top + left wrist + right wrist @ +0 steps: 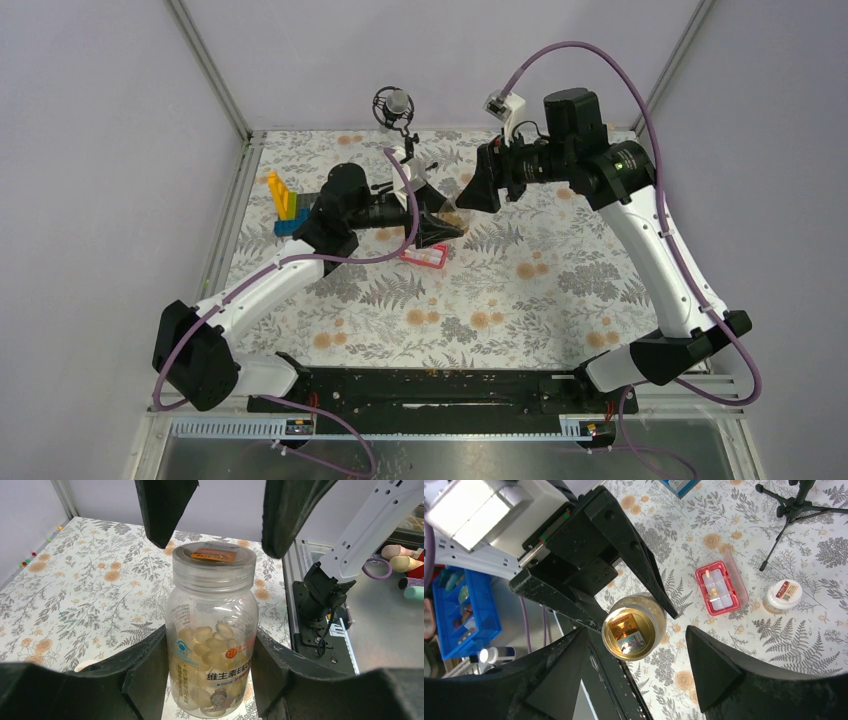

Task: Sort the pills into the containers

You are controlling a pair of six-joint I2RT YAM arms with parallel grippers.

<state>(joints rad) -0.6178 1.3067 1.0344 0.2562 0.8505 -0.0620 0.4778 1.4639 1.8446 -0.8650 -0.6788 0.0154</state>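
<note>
Over the middle of the table (560, 300), the left gripper (207, 632) is pinching the clear bottle (212, 605) while the right gripper (636, 630) is hanging spread just over its lid (215, 560).

I'm seeing a clear yellowish bottle (212, 605), pale-gold pills (212, 645), a pink-red box (700, 582), white cloth (90, 580) printed with grey ferns and orange flowers.

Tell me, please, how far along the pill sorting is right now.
Done: the flat pink compartment box lies open with a few small yellowish pills in its cells. In hand: the left gripper clamps the clear yellowish bottle, cap on, the right gripper open over it. Left: uncapping, sorting; the white-capped orange-labelled bottle stands untouched.
</note>
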